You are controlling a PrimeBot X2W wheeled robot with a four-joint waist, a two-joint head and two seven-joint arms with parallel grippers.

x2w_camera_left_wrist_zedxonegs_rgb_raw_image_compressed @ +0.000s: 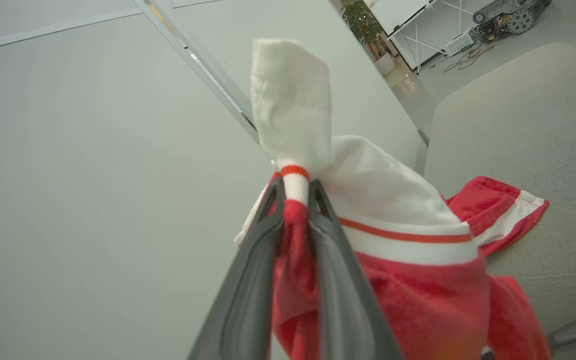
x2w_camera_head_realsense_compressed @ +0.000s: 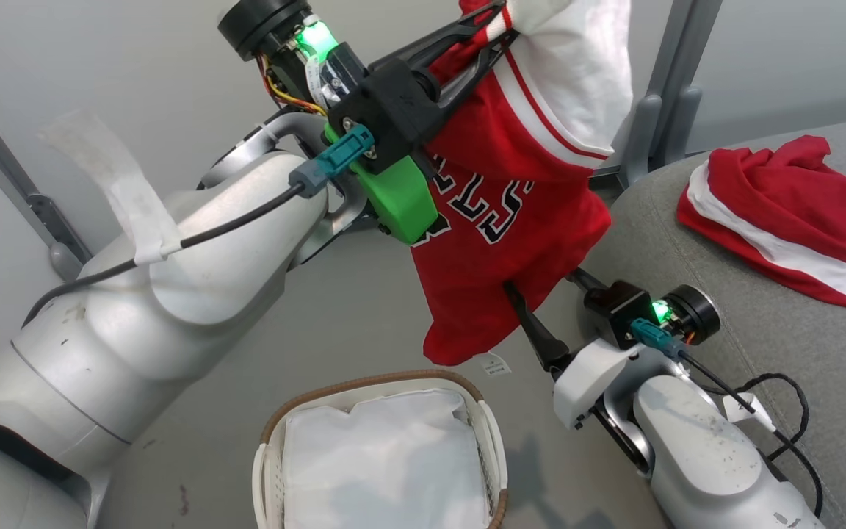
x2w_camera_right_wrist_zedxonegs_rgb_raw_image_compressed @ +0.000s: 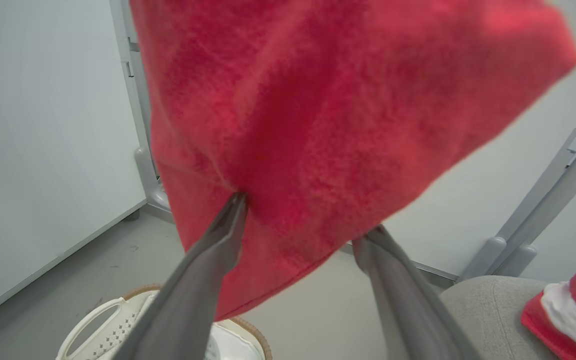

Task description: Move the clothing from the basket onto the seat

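While pinching the jersey point(x2w_camera_head_realsense_compressed: 511, 220) by a narrow fold of white-and-red trim, holds it high with the left tool point(x2w_camera_left_wrist_zedxonegs_rgb_raw_image_compressed: 295, 192), fingers pressed together on the cloth. Lets the rest hang free, above and past the basket point(x2w_camera_head_realsense_compressed: 364, 383), just left of the seat point(x2w_camera_head_realsense_compressed: 724, 353), not yet over it. Risks a slip here: carries the whole weight on one thin fold, and could lose it to a jerk on the way across. If dropped now, probably lands on the floor point(x2w_camera_head_realsense_compressed: 364, 308) or back on the liner point(x2w_camera_head_realsense_compressed: 386, 455), not on the seat.

Lower and to the right, has the right tool point(x2w_camera_right_wrist_zedxonegs_rgb_raw_image_compressed: 303, 215) spread wide under the hem, one fingertip dented into the cloth, the other at its edge, pinching nothing. Could snag there: if swung rightward with those fingers in the folds, drags against them and may twist out of the left pinch. Could also close on a mere corner and stretch the jersey between two pulls. Safer, by this judgement, to back off or take a proper bite first.

Farther right, shows the other garment point(x2w_camera_head_realsense_compressed: 783, 213) already lying on the seat, well in from the rounded edge. Could fall short with the jersey: if released near that edge, may slide off to the floor. Could also catch on the black cable point(x2w_camera_head_realsense_compressed: 775, 376) trailing over the seat.
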